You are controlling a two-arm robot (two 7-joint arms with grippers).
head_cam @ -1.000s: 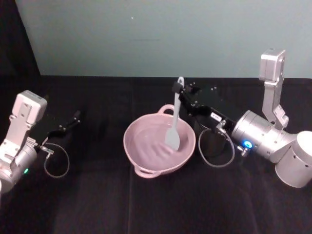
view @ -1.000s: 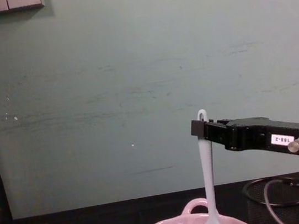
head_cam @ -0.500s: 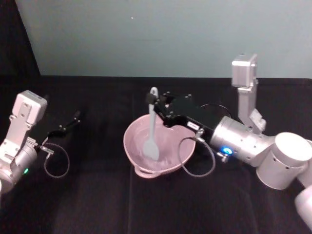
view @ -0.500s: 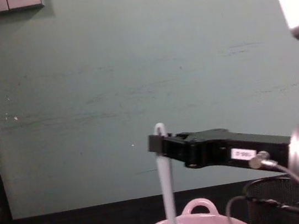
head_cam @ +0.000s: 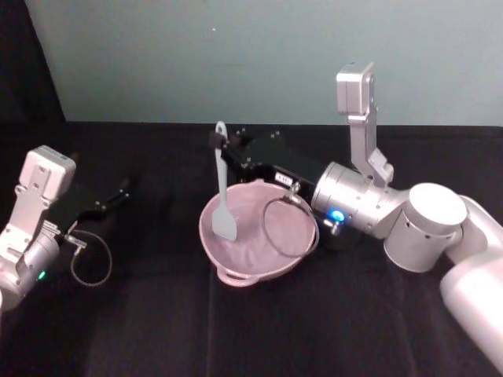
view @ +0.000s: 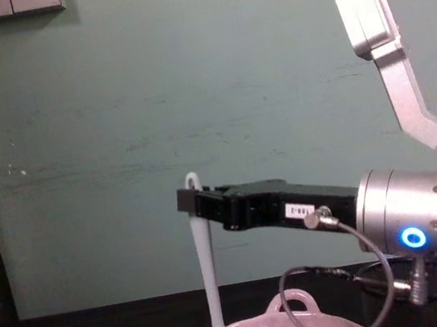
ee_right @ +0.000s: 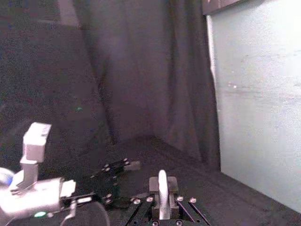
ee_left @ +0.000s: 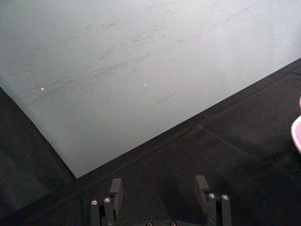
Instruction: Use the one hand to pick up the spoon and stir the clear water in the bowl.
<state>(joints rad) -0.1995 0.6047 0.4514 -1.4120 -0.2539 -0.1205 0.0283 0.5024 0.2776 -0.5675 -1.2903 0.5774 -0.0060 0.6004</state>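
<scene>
Spoon (head_cam: 223, 196) shifted left in bowl (head_cam: 209, 240) of water, right gripper (head_cam: 218, 142) jaws clamped on it; left gripper (head_cam: 122, 188) jaws spread.

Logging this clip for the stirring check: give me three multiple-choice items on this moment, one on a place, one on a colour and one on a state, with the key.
1. Where is the blade of the spoon in relation to the bowl?
A. On the table beside it.
B. Inside it, toward the robot's left.
C. Underneath it.

2. What colour is the bowl?
A. Blue.
B. Black.
C. Pale pink.

3. What is the right gripper doing?
A. Shut on the spoon's upper handle.
B. Open above the table.
C. Gripping the bowl's rim.

Key:
1 B: the head view shows the blade down inside the bowl's left part.
2 C: its rim and wall are pink.
3 A: it clamps the handle just under the loop, while the left gripper sits open, parked at the table's left.
</scene>
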